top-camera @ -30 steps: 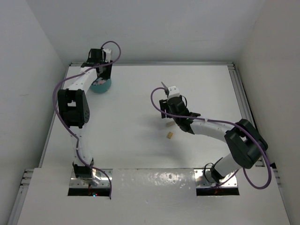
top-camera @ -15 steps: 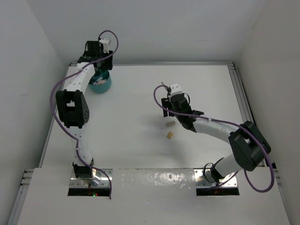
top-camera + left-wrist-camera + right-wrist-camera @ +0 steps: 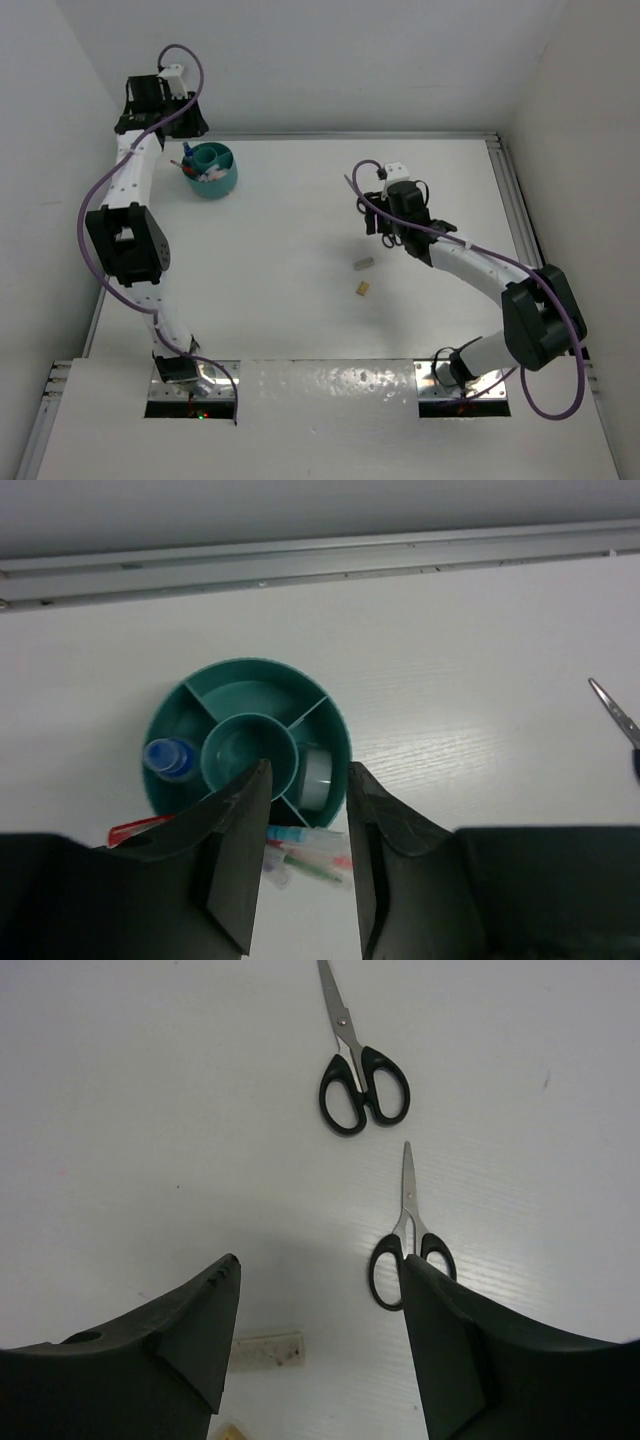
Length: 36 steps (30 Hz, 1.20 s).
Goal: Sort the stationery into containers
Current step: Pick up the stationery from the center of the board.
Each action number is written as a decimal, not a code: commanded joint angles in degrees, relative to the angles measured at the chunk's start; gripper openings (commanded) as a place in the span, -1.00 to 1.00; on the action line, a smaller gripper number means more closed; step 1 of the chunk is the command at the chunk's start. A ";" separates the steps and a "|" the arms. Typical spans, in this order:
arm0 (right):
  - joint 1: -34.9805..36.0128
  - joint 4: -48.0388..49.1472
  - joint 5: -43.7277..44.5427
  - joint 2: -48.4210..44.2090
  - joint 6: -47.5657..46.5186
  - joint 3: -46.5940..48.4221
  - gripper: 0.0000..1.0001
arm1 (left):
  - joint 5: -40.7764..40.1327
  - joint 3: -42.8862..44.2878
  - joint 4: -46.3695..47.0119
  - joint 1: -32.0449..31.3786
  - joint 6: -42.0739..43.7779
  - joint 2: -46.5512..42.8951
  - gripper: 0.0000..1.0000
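Left gripper [image 3: 308, 770] hangs over the round teal plastic organiser cup [image 3: 250, 670], jaws narrowly parted and holding nothing. The cup lies beneath the fingertips, reaching toward 12 o'clock. A blue-capped glue bottle [image 3: 168, 758] stands in its 9 o'clock compartment and a white tape ring [image 3: 318, 775] in its 3 o'clock compartment. Right gripper [image 3: 318, 1265] stands wide and empty. The far black-handled scissors [image 3: 362, 1085] lie at 12 o'clock, the near black-handled scissors [image 3: 408, 1250] at 1 o'clock just beside one finger, and a white eraser [image 3: 265, 1350] at 7 o'clock.

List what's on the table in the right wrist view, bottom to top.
tan eraser, just showing at the bottom edge → white eraser → smaller scissors → larger scissors
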 commanded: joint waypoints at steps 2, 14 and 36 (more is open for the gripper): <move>-2.78 -0.43 -4.04 1.45 -0.10 2.41 0.30 | 2.64 1.57 -1.43 1.48 1.09 -5.59 -0.25; -8.85 -4.12 -9.94 15.07 -2.38 14.97 -0.69 | 7.38 0.88 -5.74 6.05 3.20 -11.22 -0.35; -10.44 -6.66 -10.47 26.09 0.16 20.81 -0.16 | 10.99 -10.90 -6.35 4.82 3.11 -15.53 -0.47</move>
